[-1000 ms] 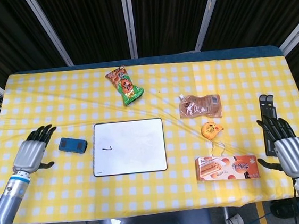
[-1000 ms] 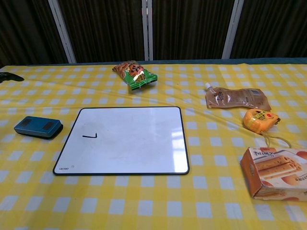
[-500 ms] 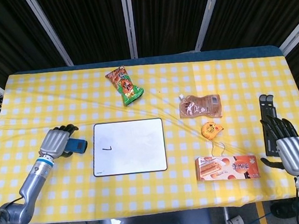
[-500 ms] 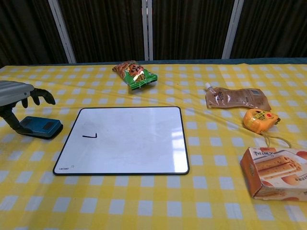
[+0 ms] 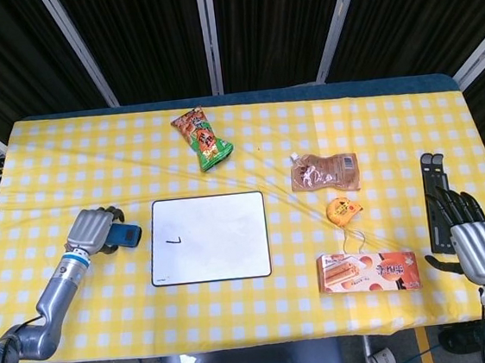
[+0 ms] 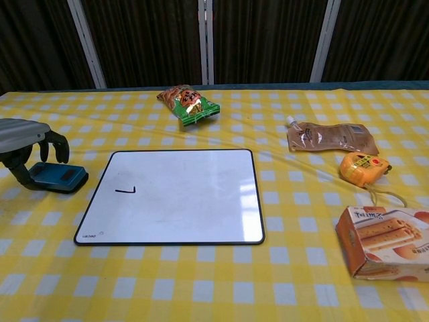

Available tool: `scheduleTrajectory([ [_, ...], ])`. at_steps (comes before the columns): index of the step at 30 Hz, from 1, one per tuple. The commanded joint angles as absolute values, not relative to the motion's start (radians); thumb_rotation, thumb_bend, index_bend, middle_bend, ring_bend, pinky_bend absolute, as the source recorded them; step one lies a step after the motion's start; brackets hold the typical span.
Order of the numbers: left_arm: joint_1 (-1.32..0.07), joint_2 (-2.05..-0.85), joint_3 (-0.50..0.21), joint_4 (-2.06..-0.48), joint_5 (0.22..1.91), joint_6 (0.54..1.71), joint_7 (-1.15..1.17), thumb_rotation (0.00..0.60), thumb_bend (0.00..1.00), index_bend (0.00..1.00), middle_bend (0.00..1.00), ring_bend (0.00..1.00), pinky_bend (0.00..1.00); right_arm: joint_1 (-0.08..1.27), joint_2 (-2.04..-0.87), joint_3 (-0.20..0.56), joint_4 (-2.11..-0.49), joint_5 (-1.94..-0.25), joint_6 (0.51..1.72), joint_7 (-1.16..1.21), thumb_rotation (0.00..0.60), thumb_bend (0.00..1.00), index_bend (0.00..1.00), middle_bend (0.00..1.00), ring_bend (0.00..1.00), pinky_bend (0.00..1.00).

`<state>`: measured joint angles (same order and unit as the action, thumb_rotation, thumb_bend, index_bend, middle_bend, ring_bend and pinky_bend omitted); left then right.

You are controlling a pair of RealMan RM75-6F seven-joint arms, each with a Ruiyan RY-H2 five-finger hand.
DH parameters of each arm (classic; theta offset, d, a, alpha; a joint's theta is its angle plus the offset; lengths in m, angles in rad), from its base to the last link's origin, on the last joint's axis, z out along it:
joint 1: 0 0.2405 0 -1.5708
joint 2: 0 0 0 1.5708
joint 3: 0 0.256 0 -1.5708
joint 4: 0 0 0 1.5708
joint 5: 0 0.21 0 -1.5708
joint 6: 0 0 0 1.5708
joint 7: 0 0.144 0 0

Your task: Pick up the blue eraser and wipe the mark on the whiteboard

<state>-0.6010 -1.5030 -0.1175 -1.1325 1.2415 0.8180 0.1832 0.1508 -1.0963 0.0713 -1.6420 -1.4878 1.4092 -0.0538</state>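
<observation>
The left hand [image 6: 27, 142] arches over the blue eraser [image 6: 59, 178] beside the whiteboard's [image 5: 214, 236] left edge, fingers curled down around it but not clamped — the eraser lies flat on the cloth. It wants a firm squeeze across the long sides before lifting, I'd say, then a flat pass over the small black mark [image 6: 125, 190]. The right hand [image 5: 474, 239] hangs open, far off.

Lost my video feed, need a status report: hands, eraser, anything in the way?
Left hand over the blue eraser, fingers curled down around it, not lifted. Right hand open, idle at table's far right. Mark unwiped on whiteboard; path clear.
</observation>
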Motion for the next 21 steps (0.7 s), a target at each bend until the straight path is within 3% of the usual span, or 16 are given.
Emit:
scheduleTrajectory([
  [1, -0.600, -1.501, -0.117, -1.136, 1.235, 0.820, 0.181, 0.600, 0.19, 0.46, 0.41, 0.45, 0.57, 0.152, -1.096, 0.071, -1.642, -1.487, 1.407, -0.052, 0.600, 0.00, 0.00, 0.00, 0.00, 0.00],
  [14, -0.619, -1.399, -0.151, -1.348, 1.277, 0.891, 0.145, 0.600, 0.19, 0.48, 0.43, 0.47, 0.58, 0.152, -1.093, 0.073, -1.646, -1.487, 1.409, -0.046, 0.600, 0.00, 0.00, 0.00, 0.00, 0.00],
  [21, -0.702, -1.478, -0.183, -1.373, 1.188, 0.833, 0.278, 0.600, 0.19, 0.49, 0.43, 0.47, 0.58, 0.156, -1.097, 0.077, -1.638, -1.477, 1.401, -0.050, 0.600, 0.00, 0.00, 0.00, 0.00, 0.00],
])
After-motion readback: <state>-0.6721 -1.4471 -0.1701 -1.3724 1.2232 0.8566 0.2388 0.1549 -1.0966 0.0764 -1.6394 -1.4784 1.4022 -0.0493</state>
